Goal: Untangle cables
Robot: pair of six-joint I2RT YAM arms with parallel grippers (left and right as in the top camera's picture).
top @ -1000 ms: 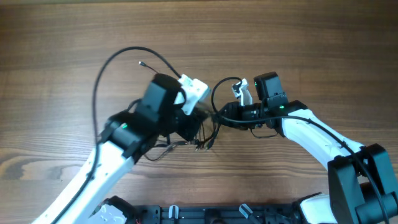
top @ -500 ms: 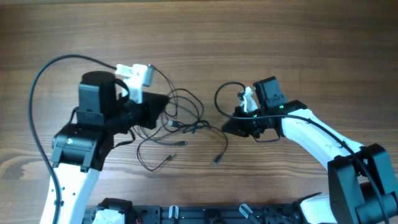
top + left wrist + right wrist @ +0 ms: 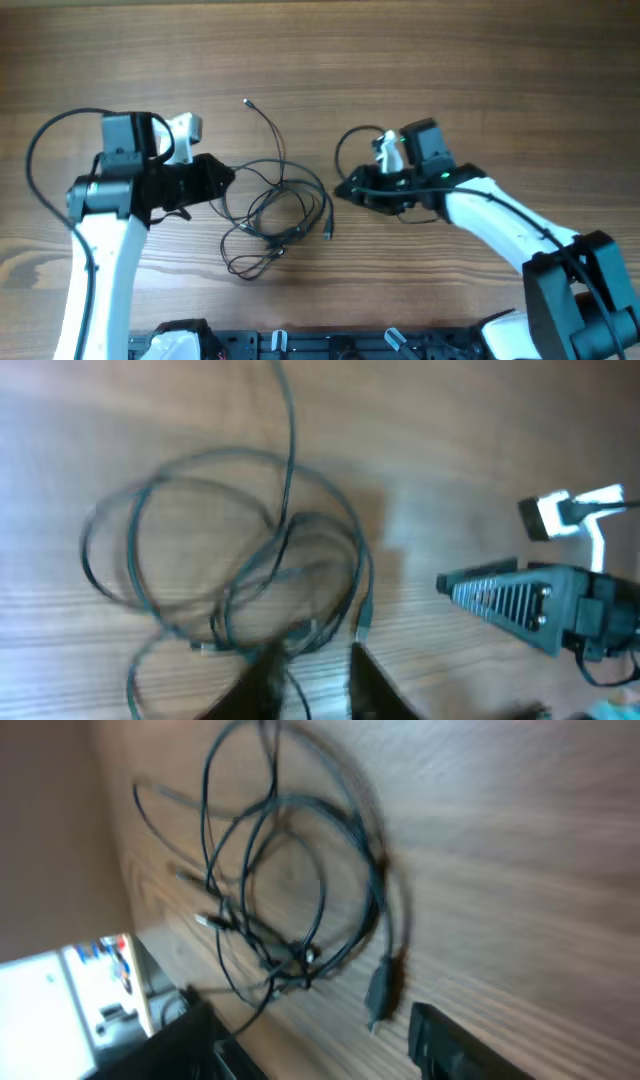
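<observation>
The cables (image 3: pixel 283 208) are thin black wires lying in loose overlapping loops on the wooden table between my two arms. One free end (image 3: pixel 247 102) reaches toward the far side and a small plug (image 3: pixel 328 232) lies at the right of the loops. My left gripper (image 3: pixel 222 178) is at the left edge of the loops and looks open. In the left wrist view the cables (image 3: pixel 230 560) lie just ahead of the left gripper (image 3: pixel 315 685). My right gripper (image 3: pixel 345 190) is open just right of the loops. In the right wrist view the plug (image 3: pixel 380 985) lies ahead of the right gripper (image 3: pixel 320 1040).
The table (image 3: pixel 480 80) is brown wood. Thicker black arm cables (image 3: pixel 350 140) arc over the left arm (image 3: pixel 45 135) and beside the right wrist. A black rail (image 3: pixel 330 345) runs along the near edge. The right gripper also shows in the left wrist view (image 3: pixel 530 595).
My left arm has swung left and drawn back from the middle. The cable bundle has spread into looser loops on the table. My right gripper has stayed in place.
</observation>
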